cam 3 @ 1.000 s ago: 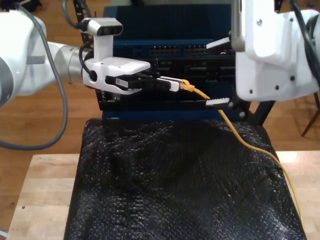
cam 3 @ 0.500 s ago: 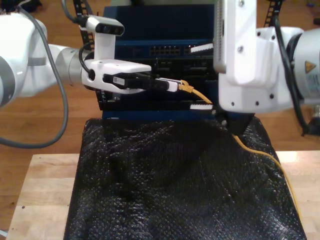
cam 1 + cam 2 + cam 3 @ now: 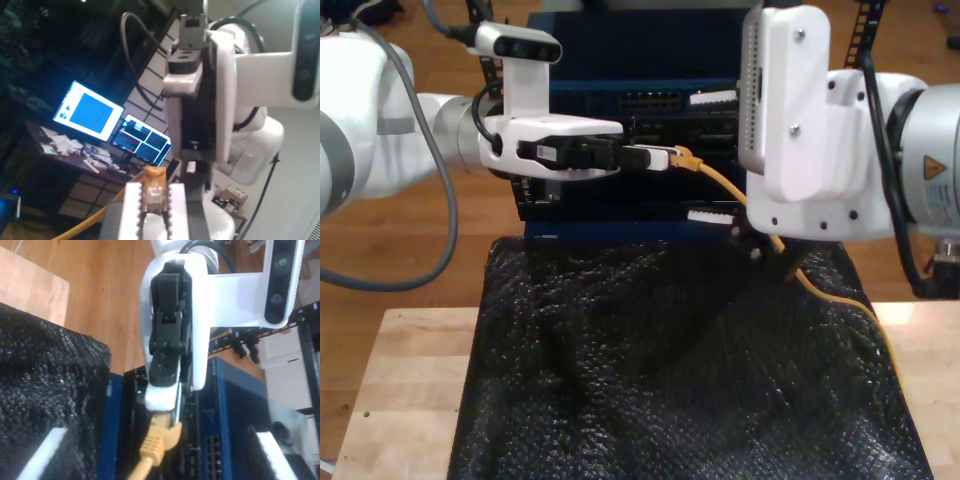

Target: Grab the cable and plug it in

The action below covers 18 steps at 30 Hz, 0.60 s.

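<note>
the wooden desk (image 3: pixel 410 380) is lying nearest, with a black bubbled mat (image 3: pixel 670 380) covering its middle. the cable (image 3: pixel 840 300) is trailing up off the mat from five o'clock in the exterior view and rising toward the centre. its clear plug (image 3: pixel 154 192) is sitting pinched between the fingers of my first gripper (image 3: pixel 655 158), which is reaching in from nine o'clock, closed tight on it. my second gripper (image 3: pixel 712 156), coming in from three o'clock, is holding its fingers spread wide on either side of the cable, gripping nothing. behind them a blue rack unit (image 3: pixel 620 40) is showing a row of ports (image 3: pixel 650 100) at twelve o'clock.

so the grab is looking done; the plug is hanging in front of the unit, not seated, and aligning and pushing it in are remaining.

a yellow warning triangle (image 3: pixel 937 158) is showing on the arm at three o'clock; a small label (image 3: pixel 542 150) on my first gripper is too blurred to read.
</note>
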Tool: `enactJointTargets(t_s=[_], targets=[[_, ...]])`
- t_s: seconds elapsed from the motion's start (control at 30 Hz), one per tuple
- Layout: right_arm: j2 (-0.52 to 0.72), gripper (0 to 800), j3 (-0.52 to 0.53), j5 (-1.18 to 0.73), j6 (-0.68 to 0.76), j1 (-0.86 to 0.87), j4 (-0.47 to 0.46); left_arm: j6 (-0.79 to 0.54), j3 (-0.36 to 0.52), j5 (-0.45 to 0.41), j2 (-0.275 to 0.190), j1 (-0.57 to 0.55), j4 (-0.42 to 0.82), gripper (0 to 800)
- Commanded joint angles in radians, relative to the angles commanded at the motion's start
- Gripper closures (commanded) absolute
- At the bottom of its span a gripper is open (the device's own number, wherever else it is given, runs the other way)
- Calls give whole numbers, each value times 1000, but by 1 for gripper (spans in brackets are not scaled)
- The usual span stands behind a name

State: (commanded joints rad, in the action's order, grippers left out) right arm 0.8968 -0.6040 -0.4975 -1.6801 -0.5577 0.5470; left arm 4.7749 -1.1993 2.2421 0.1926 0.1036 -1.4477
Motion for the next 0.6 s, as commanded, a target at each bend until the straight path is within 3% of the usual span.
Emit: enactJointTargets(t_s=[0.1,0.3,0.6], targets=[[0,29,2,2,0,-3,0,3,2,5,0,0,-2,797],[2,130,6,8,0,-5,0,44,0,49,2,0,0,797],[5,214,11,20,0,-28,0,48,2,63,8,-2,0,797]])
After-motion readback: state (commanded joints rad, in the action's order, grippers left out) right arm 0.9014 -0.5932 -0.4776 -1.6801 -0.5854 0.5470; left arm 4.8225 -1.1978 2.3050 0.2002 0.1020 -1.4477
